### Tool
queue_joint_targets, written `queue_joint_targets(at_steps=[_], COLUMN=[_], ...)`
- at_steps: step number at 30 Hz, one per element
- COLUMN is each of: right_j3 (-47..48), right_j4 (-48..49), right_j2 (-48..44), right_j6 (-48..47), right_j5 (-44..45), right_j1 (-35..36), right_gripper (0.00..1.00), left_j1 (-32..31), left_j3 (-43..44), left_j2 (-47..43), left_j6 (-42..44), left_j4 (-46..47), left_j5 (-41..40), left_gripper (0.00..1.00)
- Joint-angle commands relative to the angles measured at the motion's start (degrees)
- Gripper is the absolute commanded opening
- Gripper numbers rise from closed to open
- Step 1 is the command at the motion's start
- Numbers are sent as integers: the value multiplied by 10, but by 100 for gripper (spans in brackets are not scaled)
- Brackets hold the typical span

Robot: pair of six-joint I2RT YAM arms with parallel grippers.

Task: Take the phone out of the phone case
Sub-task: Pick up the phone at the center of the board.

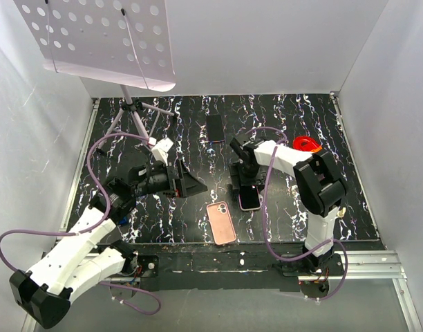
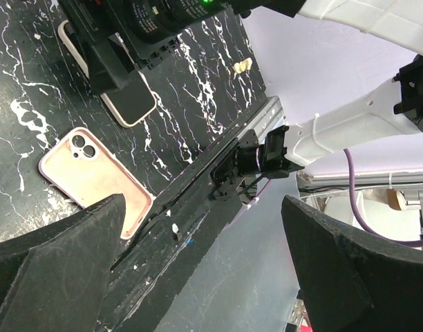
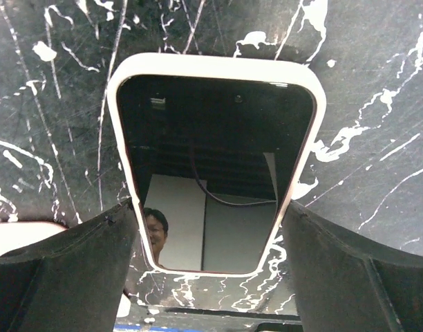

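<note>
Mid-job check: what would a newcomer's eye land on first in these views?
First, the screen-up phone with its pale rim, lying on the black marbled table between the open fingers of the right gripper. Next, a pink case lies open side up just left of it, near the front edge. The left gripper hangs open further left.

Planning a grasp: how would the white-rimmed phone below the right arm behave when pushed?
Lying flat, the white-rimmed phone would likely slide, not roll. Its mirror-like screen looks slippery and probably fragile. The body seems stiff.
</note>
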Motion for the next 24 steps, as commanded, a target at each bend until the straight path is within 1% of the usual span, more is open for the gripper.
queue_joint_targets(at_steps=[1,4,6,8,9,10,11,13,15,17,18,21,24], right_j3=[-7,-15,-20,-30,-43,-52,-62,-84,-102,-117,-124,-142,-147], right_j4=[-49,-38,-22,5,22,39,54,91,111,122,128,143,148], right_j2=[41,44,48,42,34,24,11,-30,-75,-123,-147,-213,-264], right_j6=[71,80,74,69,66,62,51,41,29,22,18,15,11], right_j5=[82,74,55,35,32,31,34,53,61,60,60,52,31], right_j1=[25,35,39,41,40,42,42,43,44,44,44,43,42], right_gripper=[88,87,81,67,56,47,41,31,20,5,1,1,1], left_j1=[-4,-4,-4,-4,-3,-3,-3,-3,-3,-3,-2,-3,-8], left_j3=[14,15,16,18,18,17,13,2,-14,-30,-37,-64,-61], left_j2=[2,8,13,21,25,29,34,35,29,22,23,46,92], left_j6=[2,-10,-22,-37,-47,-59,-74,-101,-124,-150,-161,-206,-224], left_j4=[-9,-26,-46,-61,-67,-72,-74,-70,-52,-26,-8,69,125], left_j5=[-4,-33,-59,-74,-76,-78,-78,-78,-79,-80,-77,-47,-35], left_gripper=[96,96,96,95,95,96,95,94,92,90,89,85,75])
